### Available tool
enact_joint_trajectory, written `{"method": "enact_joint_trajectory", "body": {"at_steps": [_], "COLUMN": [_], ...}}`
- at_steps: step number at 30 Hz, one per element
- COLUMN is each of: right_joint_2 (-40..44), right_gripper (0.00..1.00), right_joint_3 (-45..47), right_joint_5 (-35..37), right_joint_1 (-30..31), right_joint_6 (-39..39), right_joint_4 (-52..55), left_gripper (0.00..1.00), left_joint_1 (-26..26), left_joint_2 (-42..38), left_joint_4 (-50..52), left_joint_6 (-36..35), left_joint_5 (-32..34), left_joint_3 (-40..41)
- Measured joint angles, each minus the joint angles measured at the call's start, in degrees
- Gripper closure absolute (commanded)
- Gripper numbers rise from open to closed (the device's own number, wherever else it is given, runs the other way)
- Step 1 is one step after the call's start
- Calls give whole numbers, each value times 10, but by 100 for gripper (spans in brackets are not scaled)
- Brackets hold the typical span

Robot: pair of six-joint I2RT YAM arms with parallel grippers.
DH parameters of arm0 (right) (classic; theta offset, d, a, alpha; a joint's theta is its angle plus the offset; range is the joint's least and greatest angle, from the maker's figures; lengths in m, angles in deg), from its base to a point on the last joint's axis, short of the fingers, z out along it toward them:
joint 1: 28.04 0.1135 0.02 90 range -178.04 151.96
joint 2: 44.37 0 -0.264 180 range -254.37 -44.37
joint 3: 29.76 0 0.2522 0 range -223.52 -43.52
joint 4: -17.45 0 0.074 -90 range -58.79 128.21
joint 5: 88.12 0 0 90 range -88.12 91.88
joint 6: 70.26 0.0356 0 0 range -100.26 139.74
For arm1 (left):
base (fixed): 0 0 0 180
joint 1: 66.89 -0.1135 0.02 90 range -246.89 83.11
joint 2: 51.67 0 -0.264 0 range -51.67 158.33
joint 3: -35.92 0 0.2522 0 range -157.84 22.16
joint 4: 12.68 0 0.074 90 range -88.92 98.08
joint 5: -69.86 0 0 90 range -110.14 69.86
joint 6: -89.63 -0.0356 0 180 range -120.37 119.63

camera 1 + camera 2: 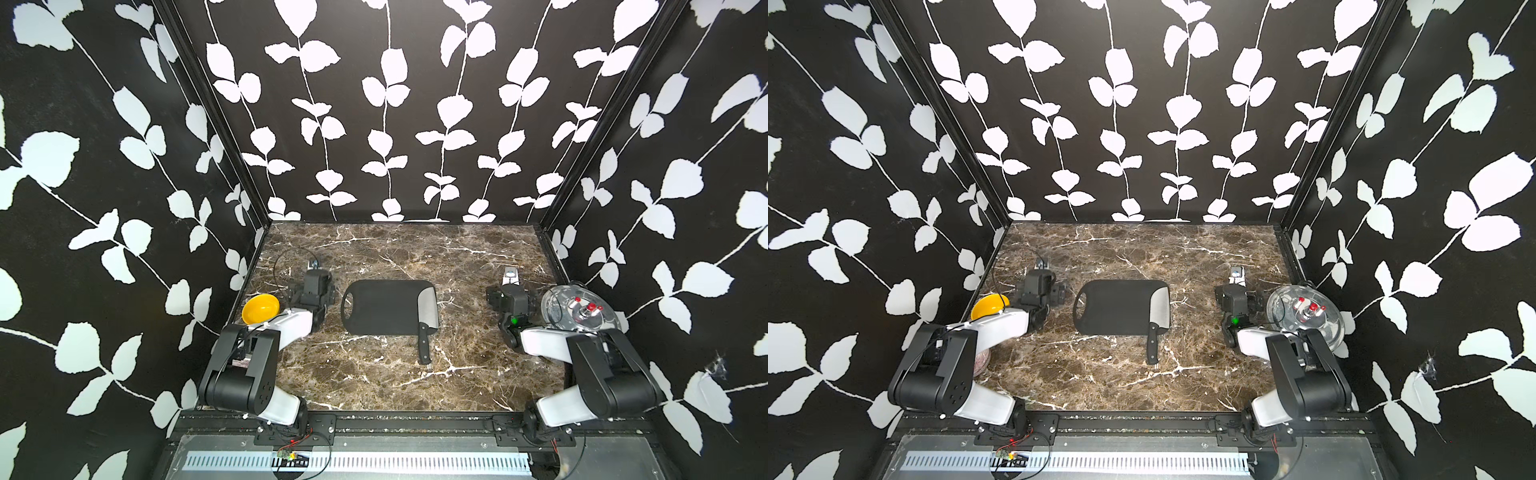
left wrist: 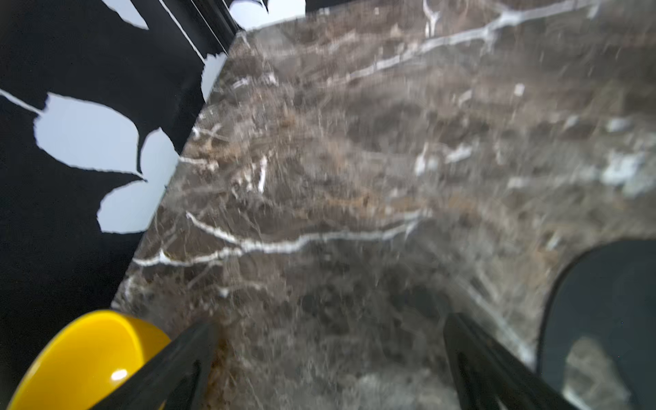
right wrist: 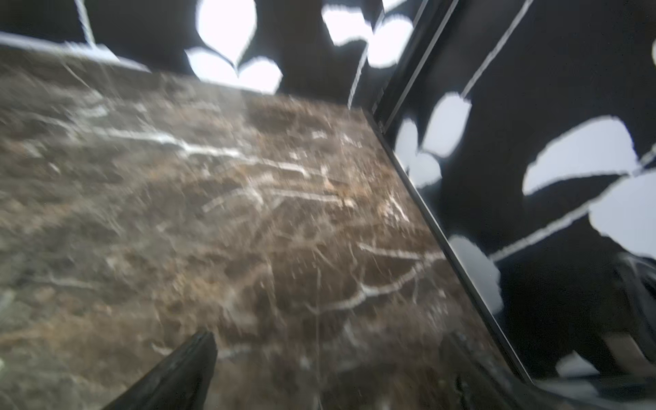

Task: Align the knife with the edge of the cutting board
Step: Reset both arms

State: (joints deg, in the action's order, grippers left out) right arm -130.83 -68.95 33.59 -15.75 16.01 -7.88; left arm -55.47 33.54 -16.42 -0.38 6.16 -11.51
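I stand over a brown marble tabletop (image 1: pixel 395 249) veined in white. It is closed in on three sides by black walls (image 1: pixel 374 104) printed with white leaves and stems.

The cutting board (image 1: pixel 382 307) lies flat near the middle of the marble, between my two arms, with its handle hole toward my left. The knife (image 1: pixel 427 322) rests at the board's other end. Its broad steel blade lies on the board beside the short edge and roughly parallel to it. Its black handle juts past the near long edge onto the marble.

My left gripper (image 2: pixel 330 337) hangs low over bare marble just left of the board, jaws spread wide and holding nothing. A yellow bowl (image 1: pixel 260 309) sits close on its outer side, against the left wall.

My right gripper (image 3: pixel 330 355) hangs over bare marble well to the right of the knife, spread wide and empty. Its wrist view is blurred and shows only one finger (image 3: pixel 184 365) sharply. A clear round lid (image 1: pixel 582 309) with red knobs lies beside that arm, near the right wall.
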Motion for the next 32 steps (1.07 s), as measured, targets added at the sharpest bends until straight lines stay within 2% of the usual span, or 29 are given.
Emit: {"method": "enact_joint_trajectory", "body": {"at_steps": [3,6,11,13,15,20,32], "right_joint_2": [-3,-2,-18,-20,-21,-22,-22], "right_gripper": [0,1,5,6,1,0,0], "right_joint_3": [9,21,56,60,59,61,61], "right_joint_5": [-37,-78,-149,-162,-169,-170,-172], "right_joint_1": [-13,-39,-67,-67,-67,-67,-67], "right_joint_6": [-4,-1,7,8,10,11,12], "right_joint_4": [-33,-59,-125,-133,-142,-163,-166], "left_gripper": [2,2,1,1,1,1,1], "left_joint_1": [-4,-14,-66,-71,-71,-70,-70], "left_joint_2": [4,5,43,52,52,52,52], "left_joint_4": [-49,-159,-292,-309,-326,-366,-379], "left_joint_6": [-28,-56,-56,-56,-56,-56,-62], "left_joint_5": [-16,-46,-98,-106,-116,-126,-154], "left_joint_3": [22,55,108,115,117,117,117]}}
